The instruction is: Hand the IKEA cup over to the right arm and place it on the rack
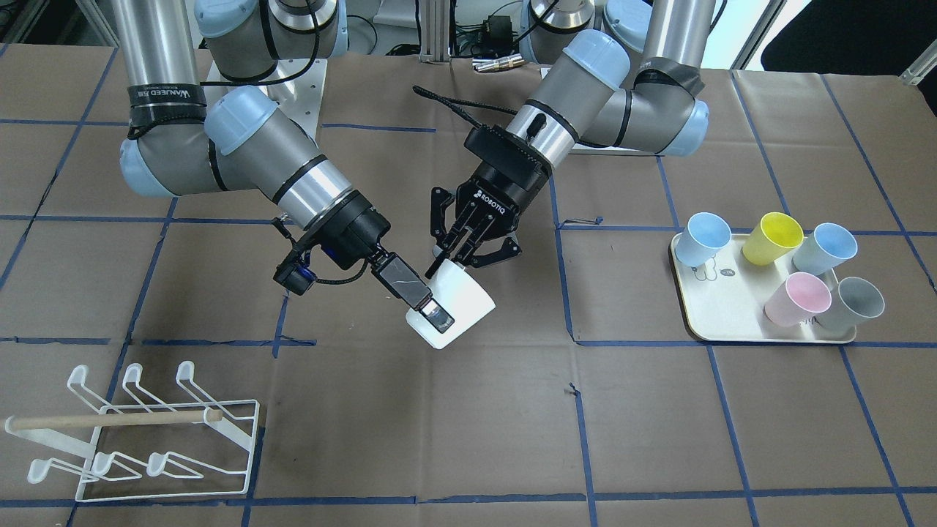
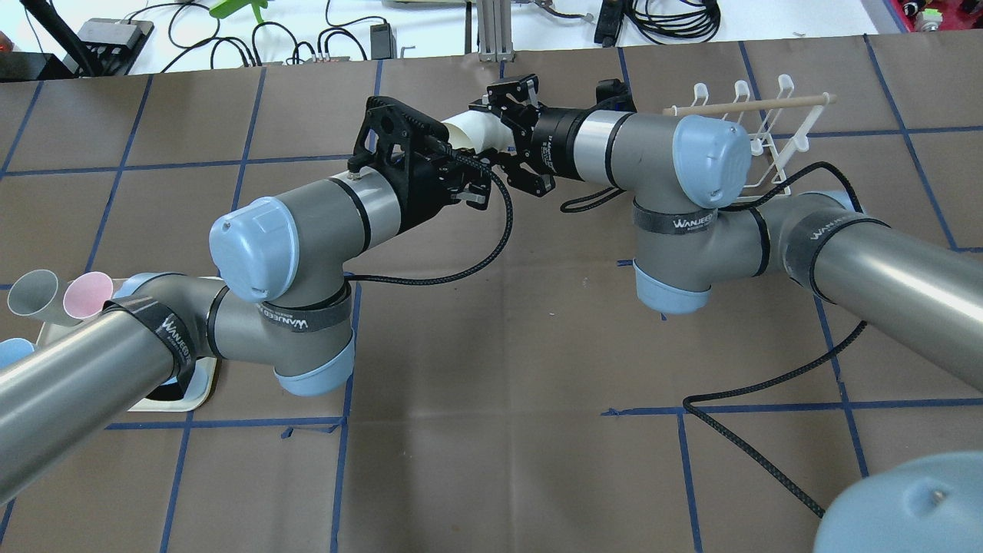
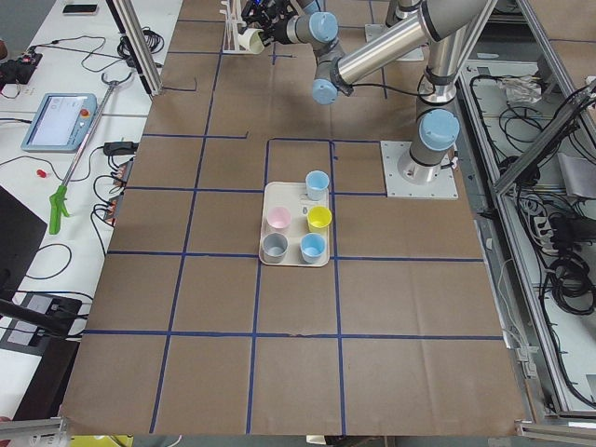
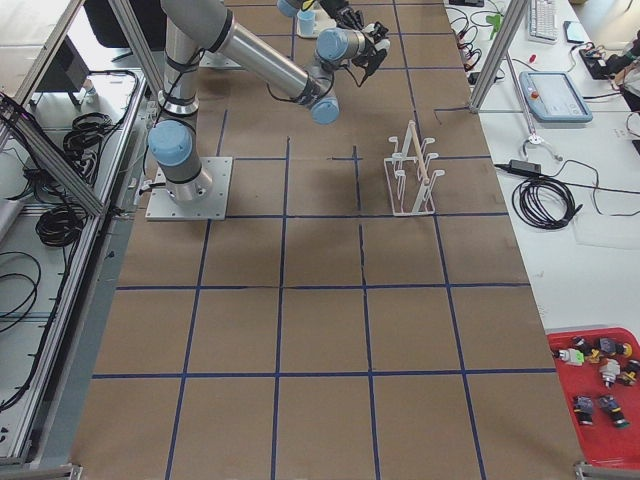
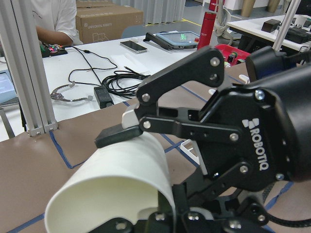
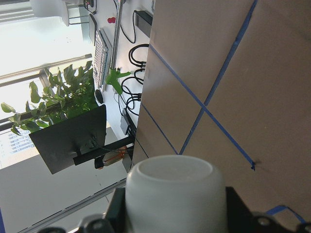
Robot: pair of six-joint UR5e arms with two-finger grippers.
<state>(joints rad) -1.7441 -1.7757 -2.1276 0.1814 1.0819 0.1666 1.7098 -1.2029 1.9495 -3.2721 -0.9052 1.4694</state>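
Overhead exterior — cup (image 2: 472,132) lies sideways, axis horizontal.

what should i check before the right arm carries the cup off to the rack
1. Right gripper on cup: ok, clamped on both sides.
2. Left gripper free of cup: not yet, jaws nearly closed at its mouth.
3. Rack prongs free: ok, no cup hung.
4. Rack upright: ok.
5. Other cups out of the way: ok, on the tray.
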